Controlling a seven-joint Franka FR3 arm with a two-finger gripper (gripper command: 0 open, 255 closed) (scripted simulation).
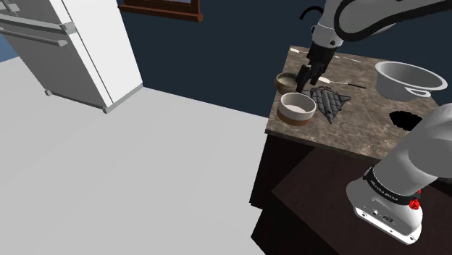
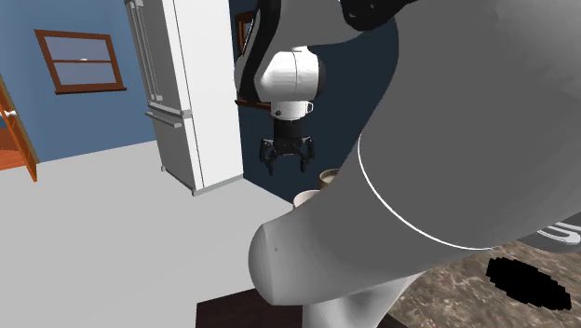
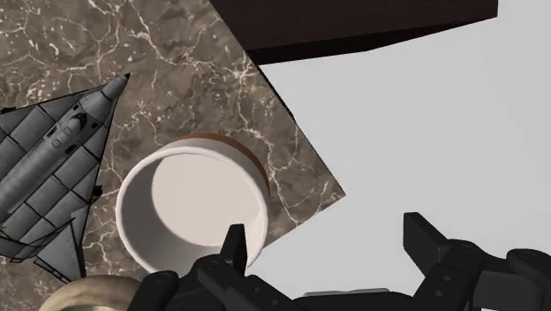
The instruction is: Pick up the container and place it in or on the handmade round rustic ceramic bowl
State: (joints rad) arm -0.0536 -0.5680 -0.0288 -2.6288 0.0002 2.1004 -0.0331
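The container [image 3: 192, 203], a white round cup with a brown band low on its wall, sits on the counter [image 3: 177, 71] right at its corner, under jaws that stand wide apart and hold nothing. One finger [image 3: 233, 249] hangs over the container's rim. The other is out past the counter's edge, above the grey floor [image 3: 441, 132]. So the jaws are off-centre. I would shift them toward the container until its wall lies between the fingers, then come straight down and close on that wall. Just beside it lies a grey jet-shaped model [image 3: 57, 177], near enough to catch a finger, so that side needs care. The tan bowl [image 1: 285, 82], likely the rustic one, stands near the container, so a low lift should do. The corner leaves little margin, and a nudge could push the container off.
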